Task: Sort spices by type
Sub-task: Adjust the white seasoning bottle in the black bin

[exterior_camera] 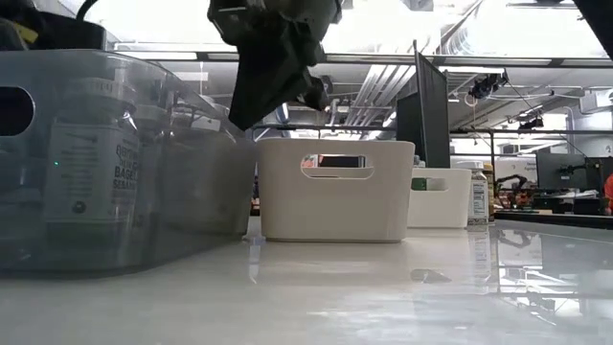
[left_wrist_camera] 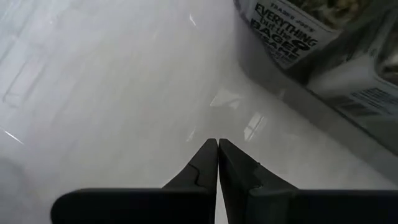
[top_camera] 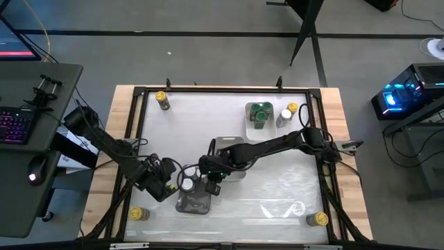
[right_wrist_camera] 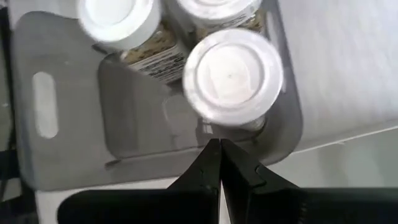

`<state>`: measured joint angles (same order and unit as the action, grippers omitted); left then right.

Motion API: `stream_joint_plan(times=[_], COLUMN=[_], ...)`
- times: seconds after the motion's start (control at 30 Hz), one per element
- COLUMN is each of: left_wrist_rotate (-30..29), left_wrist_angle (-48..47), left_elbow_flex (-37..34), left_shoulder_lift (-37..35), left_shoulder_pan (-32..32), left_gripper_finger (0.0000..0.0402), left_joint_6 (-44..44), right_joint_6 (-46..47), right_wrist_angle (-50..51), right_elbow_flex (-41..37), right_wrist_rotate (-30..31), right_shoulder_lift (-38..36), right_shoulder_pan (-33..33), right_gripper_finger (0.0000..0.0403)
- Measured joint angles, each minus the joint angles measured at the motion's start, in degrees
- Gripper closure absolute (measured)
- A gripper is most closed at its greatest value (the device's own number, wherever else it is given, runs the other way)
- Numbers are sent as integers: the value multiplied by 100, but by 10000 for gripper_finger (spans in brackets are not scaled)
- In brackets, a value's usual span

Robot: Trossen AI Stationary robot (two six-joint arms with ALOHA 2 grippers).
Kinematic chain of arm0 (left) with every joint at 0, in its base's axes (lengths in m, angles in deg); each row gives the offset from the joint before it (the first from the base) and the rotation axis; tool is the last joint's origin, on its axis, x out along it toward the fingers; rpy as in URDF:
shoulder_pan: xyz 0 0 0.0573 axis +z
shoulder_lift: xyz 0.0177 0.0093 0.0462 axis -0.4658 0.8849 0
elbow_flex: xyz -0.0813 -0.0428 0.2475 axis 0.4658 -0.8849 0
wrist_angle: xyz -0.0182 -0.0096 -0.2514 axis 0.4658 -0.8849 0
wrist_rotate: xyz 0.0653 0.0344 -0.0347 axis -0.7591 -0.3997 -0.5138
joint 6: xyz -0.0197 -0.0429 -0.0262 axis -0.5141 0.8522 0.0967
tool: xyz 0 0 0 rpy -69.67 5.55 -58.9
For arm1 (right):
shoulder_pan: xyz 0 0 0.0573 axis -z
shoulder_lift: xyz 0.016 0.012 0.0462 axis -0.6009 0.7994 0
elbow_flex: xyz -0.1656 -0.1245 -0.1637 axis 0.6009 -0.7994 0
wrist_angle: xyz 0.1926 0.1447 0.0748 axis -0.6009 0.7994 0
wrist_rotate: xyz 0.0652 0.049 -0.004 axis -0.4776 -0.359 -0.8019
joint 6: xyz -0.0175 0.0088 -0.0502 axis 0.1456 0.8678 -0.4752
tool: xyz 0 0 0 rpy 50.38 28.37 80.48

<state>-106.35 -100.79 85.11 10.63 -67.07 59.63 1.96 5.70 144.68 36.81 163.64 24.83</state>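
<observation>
— While both arms reach toward the front middle of the table, where does each gripper sit?
— The right gripper (right_wrist_camera: 219,144) hangs above the smoky clear tray (top_camera: 194,203), its two fingers pressed together and holding nothing. The left gripper (left_wrist_camera: 217,144) is just beside that tray, low over the bare white tabletop (top_camera: 277,194); its fingers are also pressed together and empty.

— What is in that tray?
— Three white-lidded spice jars (right_wrist_camera: 231,76) stand upright in it, seen from above in the right wrist view. Through the tray wall the left wrist view shows a label beginning "EVERYTHING", on a bagel seasoning jar (left_wrist_camera: 292,31).

— And the other jars?
— Green-lidded jars (top_camera: 260,112) are bunched in a pale tray (top_camera: 248,129) at the back right. Just beside it stand a white-lidded jar (top_camera: 285,116) and a yellow-lidded jar (top_camera: 293,110). Single yellow-lidded jars mark three corners: back left (top_camera: 161,99), front left (top_camera: 136,214) and front right (top_camera: 319,219).

— Any other tray?
— A white handled tray (exterior_camera: 335,192) sits under the right arm, behind the smoky one; its contents cannot be seen.
</observation>
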Motion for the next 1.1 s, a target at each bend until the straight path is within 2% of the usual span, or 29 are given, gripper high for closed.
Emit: stream_joint_plan(times=[0.23,0.4,0.73,0.9,1.1], left_wrist_rotate=[-78,-177,-357,-363,-366], left_wrist_angle=[703,1027,1639,2042,2152], left_elbow_flex=[-411,-603,-686,-686,-686], left_shoulder_lift=[4,3,2,2,2], left_shoulder_pan=[0,2,237,359,473], left_gripper_finger=[401,401,401,401,401], left_joint_6=[-8,-8,-484,-802,-961], right_joint_6=[15,-1,-159,-152,-189], right_wrist_angle=[-27,-84,-387,26,363], right_elbow_flex=[-2,-4,-7,56,194], right_wrist_rotate=[245,649,649,535,-55], right_shoulder_lift=[3,3,3,3,-6], right_shoulder_pan=[23,24,116,131,131], right_gripper_finger=[403,403,403,403,403])
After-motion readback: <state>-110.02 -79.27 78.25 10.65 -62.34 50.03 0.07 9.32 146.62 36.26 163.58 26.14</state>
